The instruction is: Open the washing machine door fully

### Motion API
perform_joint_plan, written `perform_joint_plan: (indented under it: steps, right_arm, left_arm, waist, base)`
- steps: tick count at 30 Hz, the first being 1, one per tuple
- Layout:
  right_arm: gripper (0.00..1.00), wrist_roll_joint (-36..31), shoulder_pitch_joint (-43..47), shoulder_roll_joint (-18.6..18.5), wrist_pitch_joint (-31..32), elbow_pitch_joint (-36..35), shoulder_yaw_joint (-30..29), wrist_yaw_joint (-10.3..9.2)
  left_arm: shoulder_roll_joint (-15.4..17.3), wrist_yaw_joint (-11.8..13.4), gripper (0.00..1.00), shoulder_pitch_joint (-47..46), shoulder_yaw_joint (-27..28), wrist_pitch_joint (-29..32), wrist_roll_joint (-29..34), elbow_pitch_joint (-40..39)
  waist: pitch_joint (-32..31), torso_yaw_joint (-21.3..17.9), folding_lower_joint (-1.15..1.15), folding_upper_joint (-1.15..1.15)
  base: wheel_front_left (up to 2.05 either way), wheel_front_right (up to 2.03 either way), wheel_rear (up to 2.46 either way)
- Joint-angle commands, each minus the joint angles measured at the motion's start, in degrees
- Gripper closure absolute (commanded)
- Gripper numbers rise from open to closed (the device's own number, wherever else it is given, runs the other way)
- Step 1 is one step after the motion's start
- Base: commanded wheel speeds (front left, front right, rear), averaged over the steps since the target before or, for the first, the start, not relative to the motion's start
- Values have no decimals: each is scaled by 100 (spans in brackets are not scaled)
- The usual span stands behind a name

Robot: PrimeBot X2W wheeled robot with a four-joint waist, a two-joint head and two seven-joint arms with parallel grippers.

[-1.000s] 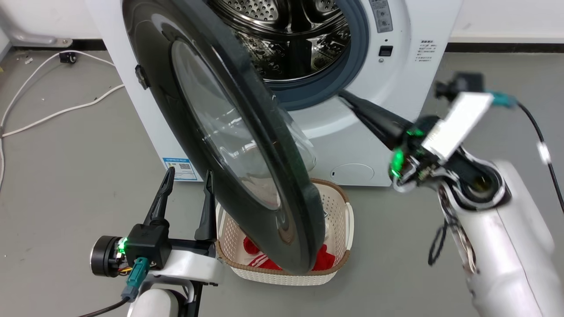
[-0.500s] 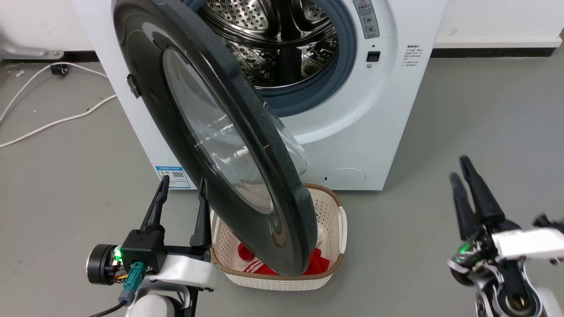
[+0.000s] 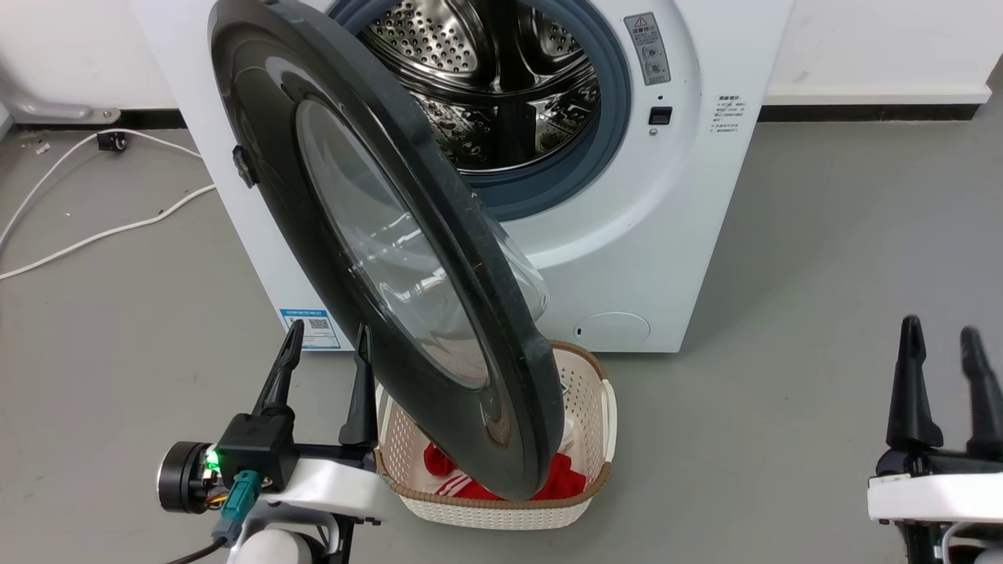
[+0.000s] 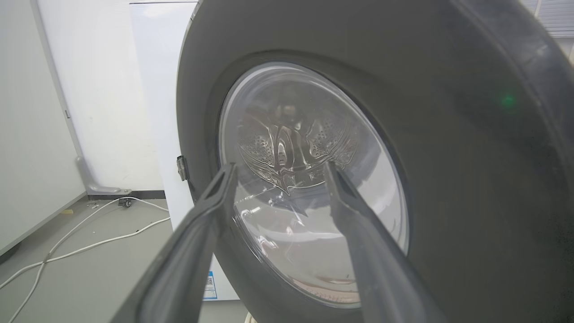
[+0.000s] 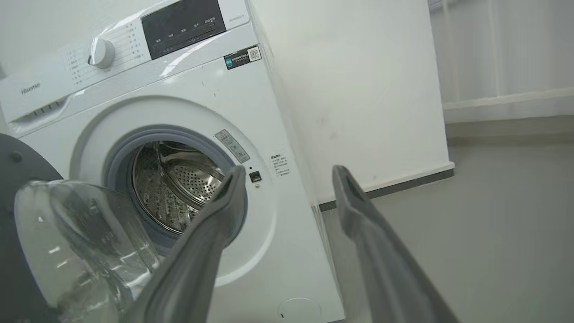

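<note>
Grey floor, washing machine door swung out above a basket.
Left gripper just beside the door, right gripper well apart; both wide, empty.

Counts: 1 washing machine, 1 washing machine door, 1 drum. 1 laundry basket just right of the left gripper — red cloth inside, pieces not countable. 2 grippers with the right gripper, 2 fingers each.
</note>
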Motion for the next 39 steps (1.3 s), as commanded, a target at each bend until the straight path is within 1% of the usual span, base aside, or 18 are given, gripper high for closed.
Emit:
perform_joint_plan:
  steps: [1,4,6,7,10,12,19,33,34,35,36,39]
  right_arm:
    - [0,-501,86,30,-11,-181,-32,-2]
    - [0,-1743,203,79,-11,-610,4,-2]
    - [0,-2344,270,89,-12,-814,75,-3]
    - [0,-2599,320,91,-12,-872,120,-2]
    - [0,-2933,464,97,-13,-906,294,-3]
    - [0,-2985,533,95,-13,-809,364,-3]
    - [0,-2572,553,95,-14,-467,434,-3]
    - [0,-2356,443,96,-14,-285,453,-3]
    - [0,-2345,442,96,-14,-280,455,-2]
    - [0,-2335,443,96,-15,-275,456,-3]
    - [0,-2328,445,96,-15,-272,459,-3]
    - [0,-2316,449,96,-15,-269,454,-3]
  left_arm:
    - [-2,12,0,26,14,-13,20,-5]
    - [-2,-2,0,33,40,-13,54,-10]
    - [-3,-5,0,41,60,-13,55,-11]
    - [-3,-4,0,43,70,-13,66,-11]
    - [-3,0,0,51,105,-13,91,-16]
    - [-2,6,0,50,120,-13,99,-21]
    - [-3,11,0,37,159,-12,115,-32]
    - [-3,22,0,38,153,-12,63,-67]
    - [-3,21,56,39,154,-12,53,-68]
    - [-3,20,89,42,152,-12,52,-71]
    - [-3,19,100,47,153,-12,44,-79]
    - [-3,12,100,56,149,-12,10,-106]
  waist:
    - [-1,-2,0,0]
    - [2,-10,0,0]
    - [4,-22,0,0]
    - [7,-31,0,0]
    - [16,-64,0,0]
    - [24,-82,0,0]
    - [43,-140,0,0]
    - [76,-147,0,0]
    - [78,-145,0,0]
    - [77,-143,0,0]
    - [76,-142,0,0]
    - [79,-135,0,0]
  base:
    - [0,0,0]
    - [0,0,0]
    - [0,0,0]
    - [0,0,0]
    - [0,0,0]
    - [0,0,0]
    - [0,0,0]
    - [0,0,0]
    - [0,0,0]
    - [0,0,0]
    - [0,0,0]
    - [0,0,0]
